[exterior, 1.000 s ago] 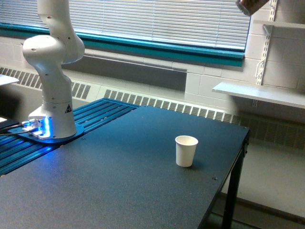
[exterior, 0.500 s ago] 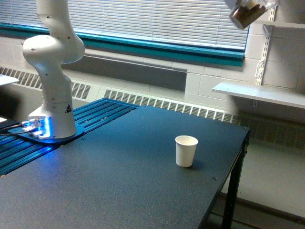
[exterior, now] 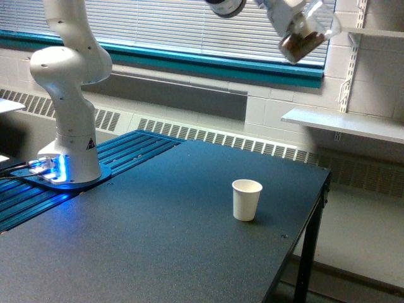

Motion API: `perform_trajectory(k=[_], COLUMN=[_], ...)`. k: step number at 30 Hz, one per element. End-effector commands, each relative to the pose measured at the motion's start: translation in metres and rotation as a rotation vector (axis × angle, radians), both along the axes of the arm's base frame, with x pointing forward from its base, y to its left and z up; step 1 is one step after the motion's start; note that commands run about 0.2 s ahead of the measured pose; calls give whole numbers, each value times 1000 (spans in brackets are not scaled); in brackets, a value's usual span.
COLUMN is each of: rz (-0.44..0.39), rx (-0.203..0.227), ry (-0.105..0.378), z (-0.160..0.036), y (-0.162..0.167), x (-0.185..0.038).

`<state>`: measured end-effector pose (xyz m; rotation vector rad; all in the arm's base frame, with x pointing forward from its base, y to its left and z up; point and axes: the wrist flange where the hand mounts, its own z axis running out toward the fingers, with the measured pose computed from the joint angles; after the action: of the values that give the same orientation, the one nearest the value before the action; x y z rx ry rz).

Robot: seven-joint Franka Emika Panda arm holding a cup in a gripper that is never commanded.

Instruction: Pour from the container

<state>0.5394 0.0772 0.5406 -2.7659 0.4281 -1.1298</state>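
At the top of the exterior view, near the one o'clock edge, the tool (exterior: 291,14) held the container (exterior: 306,36), a small clear cup tilted off upright with brown granular bits gathered in its lower end. Only part of the tool showed, its fingers closed against the cup's upper side, and the cup hung in the air in front of the window blinds (exterior: 208,25), well above the desk (exterior: 158,246). Down on the dark desk, toward five o'clock from the middle of the view, a white paper cup (exterior: 246,199) stood upright with its mouth open, well apart from the container and lower and a little toward seven o'clock from it. The arm's white base column (exterior: 71,120) rose at the nine o'clock side, seated on a mount lit blue beside blue ribbed rails (exterior: 126,154). A white wall shelf (exterior: 344,123) sat at three o'clock, beyond the desk's far edge, with a radiator grille (exterior: 208,134) running along the wall beneath the window.
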Motion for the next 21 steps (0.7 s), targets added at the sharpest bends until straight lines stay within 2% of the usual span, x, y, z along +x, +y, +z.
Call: perform_trajectory(k=[1, 5, 9, 13, 15, 21], rz=[58, 63, 67, 70, 69, 73], rx=[-49, -73, -88, -125, -123, -148], ry=[3, 29, 79, 110, 144, 187], z=[-21, -42, -67, -91, -106, -127], y=[-12, -21, -29, -38, -40, -49], x=[-16, -27, -38, -50, -57, -67])
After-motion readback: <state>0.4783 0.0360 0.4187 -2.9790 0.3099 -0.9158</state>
